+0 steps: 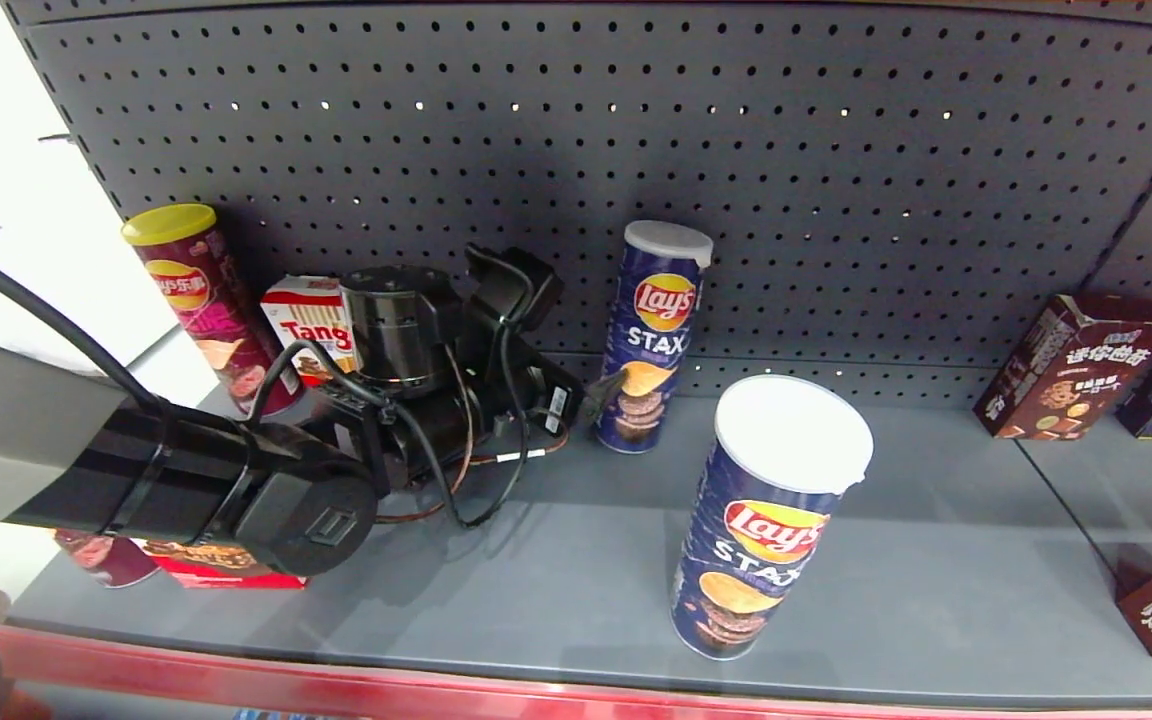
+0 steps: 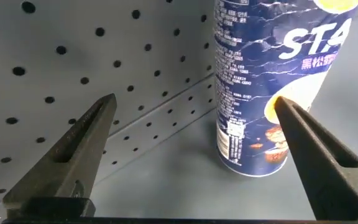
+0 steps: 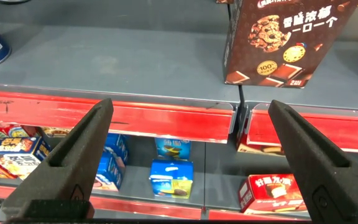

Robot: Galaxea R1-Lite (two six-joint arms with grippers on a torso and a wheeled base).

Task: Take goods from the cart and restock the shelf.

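Observation:
A blue chip can (image 1: pixel 652 338) with a white lid leans to the right at the back of the grey shelf (image 1: pixel 946 570), against the pegboard. My left gripper (image 1: pixel 594 392) is low on the shelf right beside that can's base. In the left wrist view this gripper (image 2: pixel 194 102) is open with nothing between its fingers, and the can (image 2: pixel 260 87) stands just beyond them, close to one fingertip (image 2: pixel 284 109). A second blue chip can (image 1: pixel 764 515) stands upright nearer the shelf's front edge. My right gripper (image 3: pixel 190 106) is open and empty, in front of a red-edged shelf (image 3: pixel 166 112).
A maroon chip can (image 1: pixel 204 305) and a red-and-white box (image 1: pixel 304 318) stand left of my left arm, a red box (image 1: pixel 221 572) under it. Brown boxes (image 1: pixel 1071 368) sit at the right. In the right wrist view a brown cookie box (image 3: pixel 278 40) stands above blue packs (image 3: pixel 173 177).

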